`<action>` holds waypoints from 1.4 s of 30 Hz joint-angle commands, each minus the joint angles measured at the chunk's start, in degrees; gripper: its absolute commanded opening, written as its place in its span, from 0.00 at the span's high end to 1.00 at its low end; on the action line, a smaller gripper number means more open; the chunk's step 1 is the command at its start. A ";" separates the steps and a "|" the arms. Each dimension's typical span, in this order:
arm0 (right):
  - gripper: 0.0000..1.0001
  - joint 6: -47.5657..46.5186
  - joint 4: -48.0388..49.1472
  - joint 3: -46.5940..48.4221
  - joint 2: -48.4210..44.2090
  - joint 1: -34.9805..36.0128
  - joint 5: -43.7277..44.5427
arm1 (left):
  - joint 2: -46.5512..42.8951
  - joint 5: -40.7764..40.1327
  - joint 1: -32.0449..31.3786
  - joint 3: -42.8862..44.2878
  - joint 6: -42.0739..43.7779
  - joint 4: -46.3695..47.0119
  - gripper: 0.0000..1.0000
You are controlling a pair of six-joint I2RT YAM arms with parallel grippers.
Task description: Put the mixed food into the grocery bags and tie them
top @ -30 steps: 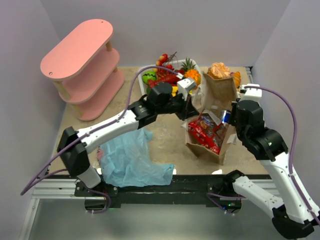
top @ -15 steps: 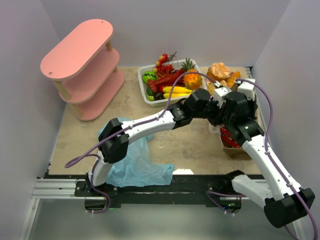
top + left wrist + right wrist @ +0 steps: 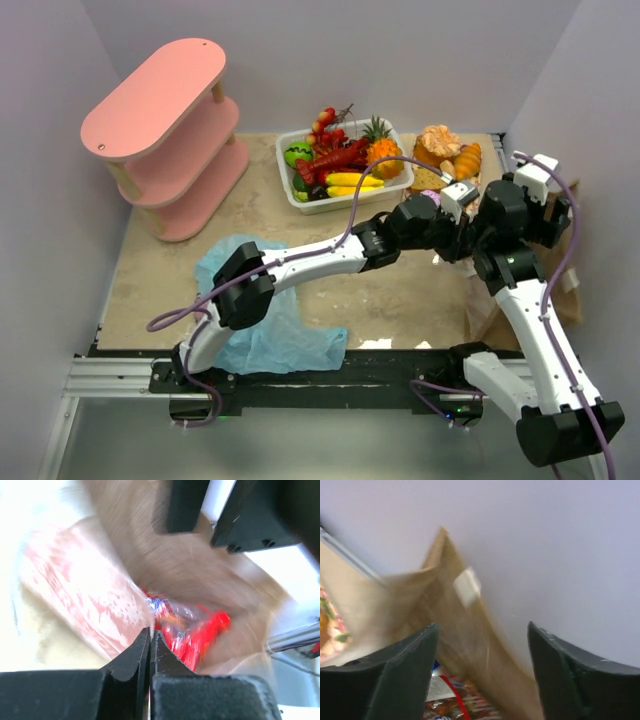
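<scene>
The brown paper bag (image 3: 575,250) stands at the table's right edge against the wall, mostly hidden by my right arm. My left gripper (image 3: 452,200) reaches across to its left side. In the blurred left wrist view that gripper (image 3: 150,630) is shut, its tips at the edge of a pale pinkish sheet, above red snack packets (image 3: 200,635) in the bag (image 3: 200,570). My right gripper (image 3: 482,645) is open wide over the bag's mouth (image 3: 465,630), with packets (image 3: 455,705) below. The light-blue plastic bag (image 3: 265,320) lies flat at the near left.
A white basket (image 3: 296,198) at the back holds bananas (image 3: 352,182), a lobster (image 3: 335,158) and a pineapple (image 3: 380,148). A flat tray of bread and pastries stands to its right. A pink shelf unit (image 3: 170,130) fills the back left.
The brown paper bag has shifted from the table's middle to the right wall. Both arms swung right with it. My right gripper has opened.
</scene>
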 commanded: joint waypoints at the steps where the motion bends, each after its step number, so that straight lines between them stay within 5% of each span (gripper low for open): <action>1: 0.05 3.97 -0.94 7.12 0.28 -0.11 -4.60 | 0.24 1.89 -0.95 1.55 -5.80 13.16 1.00; 11: 0.01 9.95 -13.43 15.75 -1.56 -0.11 -17.62 | 5.70 4.18 -1.83 4.36 -8.18 19.59 1.00; 14: 0.01 12.04 -16.33 17.94 -1.47 -0.02 -24.03 | 3.16 2.17 -1.65 3.32 -3.27 15.20 0.65; 15: 0.01 13.11 -18.34 18.64 -1.12 -0.02 -26.40 | 1.93 -0.02 -1.30 2.36 0.23 14.23 0.43; 17: 0.01 14.43 -20.37 20.84 0.19 -0.02 -34.04 | -3.07 -2.14 -0.60 -2.64 4.28 13.08 0.15; 19: 0.01 16.80 -23.10 22.94 1.51 -0.02 -43.15 | -9.03 -4.69 1.16 -9.73 6.14 13.43 0.02; 24: 0.02 22.33 -25.39 24.54 3.53 -0.02 -60.67 | -19.25 -8.38 5.37 -21.20 12.03 7.82 0.00; 30: 0.16 25.42 -27.58 19.27 11.61 0.59 -74.04 | -30.67 -12.94 10.37 -31.82 21.08 -5.89 0.00; 36: 0.10 28.67 -26.71 11.10 20.04 9.55 -62.99 | -40.17 -14.98 22.14 -37.73 20.48 -12.93 0.00; 42: 0.01 33.06 -26.17 5.91 29.89 7.37 -56.31 | -42.37 -14.88 23.05 -33.78 25.13 -22.33 0.00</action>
